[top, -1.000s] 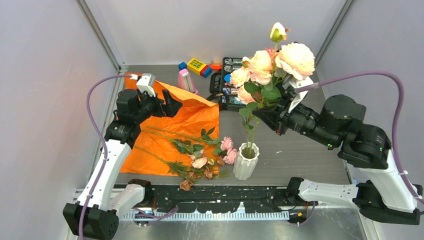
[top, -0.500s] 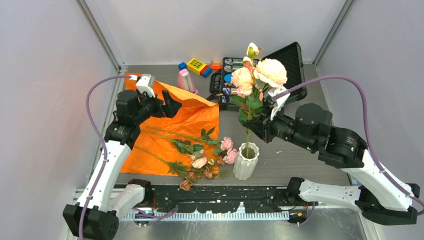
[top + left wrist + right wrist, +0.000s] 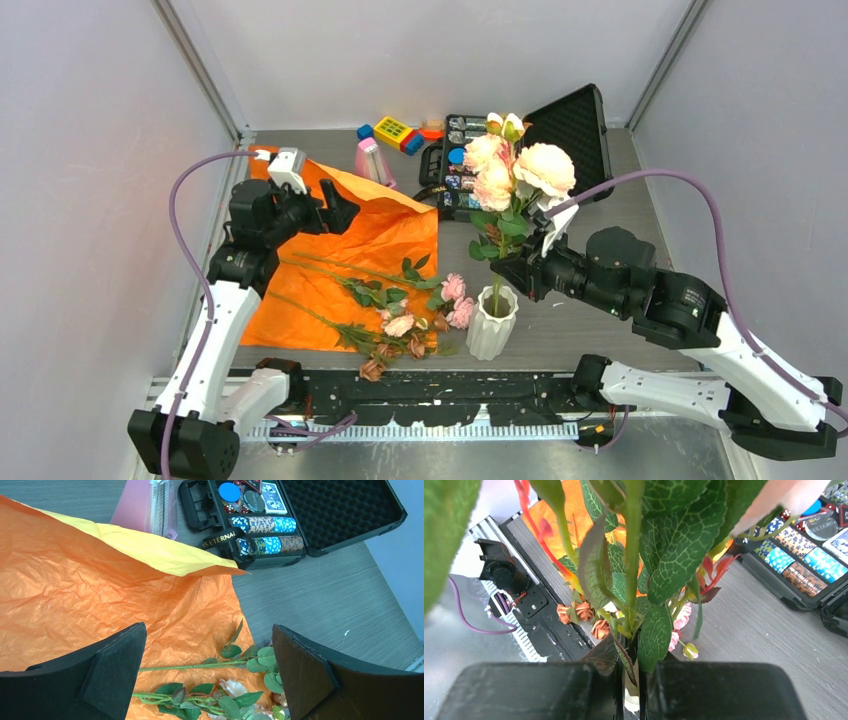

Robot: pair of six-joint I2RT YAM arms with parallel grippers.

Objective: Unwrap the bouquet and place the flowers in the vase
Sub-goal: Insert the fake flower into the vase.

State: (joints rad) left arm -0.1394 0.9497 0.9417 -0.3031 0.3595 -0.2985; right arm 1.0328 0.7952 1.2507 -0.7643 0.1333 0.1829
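The bouquet lies unwrapped: its orange paper (image 3: 330, 270) is spread flat on the left, and several flowers (image 3: 405, 318) lie loose across its near right corner. My right gripper (image 3: 515, 265) is shut on the green stems (image 3: 634, 555) of a bunch of peach and cream roses (image 3: 515, 170). It holds them upright over the white ribbed vase (image 3: 492, 322), with the stem ends reaching into the vase's mouth. My left gripper (image 3: 335, 213) hangs open above the paper (image 3: 100, 590) with nothing between its fingers (image 3: 105, 670). The lying flowers (image 3: 220, 700) are in front of it and to its right.
An open black case (image 3: 560, 130) of poker chips stands at the back, its ribbon (image 3: 225, 537) in front of it. A pink metronome-shaped object (image 3: 372, 160) and coloured blocks (image 3: 395, 132) stand beside it. Small brownish roses (image 3: 584, 612) lie near the table's front rail (image 3: 440, 395).
My right arm has come down, lowering the held bunch so its stems sink towards the vase. The left arm has barely moved.
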